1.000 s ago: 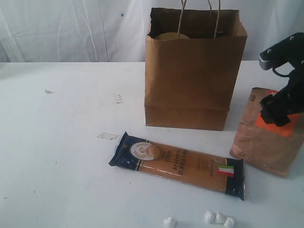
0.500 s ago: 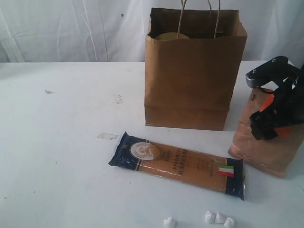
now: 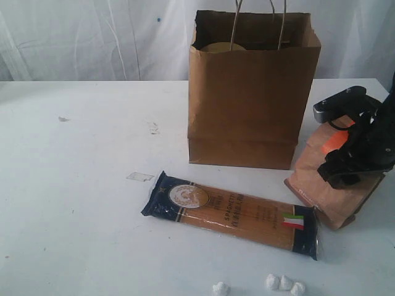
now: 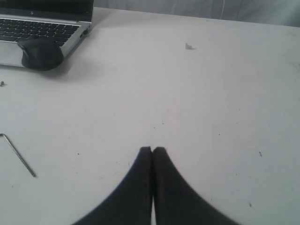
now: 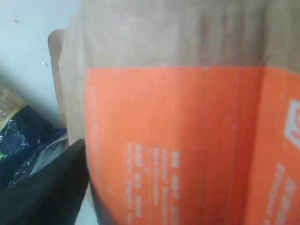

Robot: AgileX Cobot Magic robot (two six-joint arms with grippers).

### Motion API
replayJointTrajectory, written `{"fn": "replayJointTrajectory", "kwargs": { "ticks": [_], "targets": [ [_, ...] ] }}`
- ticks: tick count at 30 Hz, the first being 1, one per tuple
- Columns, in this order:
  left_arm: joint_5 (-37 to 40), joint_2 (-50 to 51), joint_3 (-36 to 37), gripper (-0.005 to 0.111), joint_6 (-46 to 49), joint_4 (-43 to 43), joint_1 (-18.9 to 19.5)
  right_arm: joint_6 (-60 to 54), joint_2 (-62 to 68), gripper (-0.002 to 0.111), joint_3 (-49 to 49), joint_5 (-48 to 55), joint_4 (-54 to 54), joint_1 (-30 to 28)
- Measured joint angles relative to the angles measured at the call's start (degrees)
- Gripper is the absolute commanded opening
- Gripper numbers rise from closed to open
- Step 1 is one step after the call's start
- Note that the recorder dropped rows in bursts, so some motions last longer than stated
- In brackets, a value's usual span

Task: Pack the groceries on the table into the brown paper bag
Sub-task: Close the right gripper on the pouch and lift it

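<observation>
Brown pouch [image 3: 316,180] is found tilted just beside the brown paper bag [image 3: 247,92], straddled by the right gripper [image 3: 353,166]; clamping cannot be confirmed. Pick-up is judged not yet in hand. A secure hold, then a lift over the bag's rim, is called for.

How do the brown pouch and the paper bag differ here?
The brown paper bag stands upright; the brown pouch leans tilted. The bag is far larger than the pouch. The bag has cord handles and plain sides; the pouch bears an orange label. Both are brown.
</observation>
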Motion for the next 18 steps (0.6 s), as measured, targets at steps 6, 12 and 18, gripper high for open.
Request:
{"fn": "replayJointTrajectory", "kwargs": {
  "ticks": [6,12,18],
  "targets": [
    [0.0,0.0,0.0,0.000,0.0,0.0,0.0,0.1,0.0,0.041,0.0,-1.3,0.4,0.0],
    [0.0,0.0,0.0,0.000,0.0,0.0,0.0,1.3,-1.3,0.041,0.0,0.2,0.5,0.0],
    [0.0,0.0,0.0,0.000,0.0,0.0,0.0,2.2,-8.4,0.041,0.5,7.9,0.7,0.0]
  ]
}}
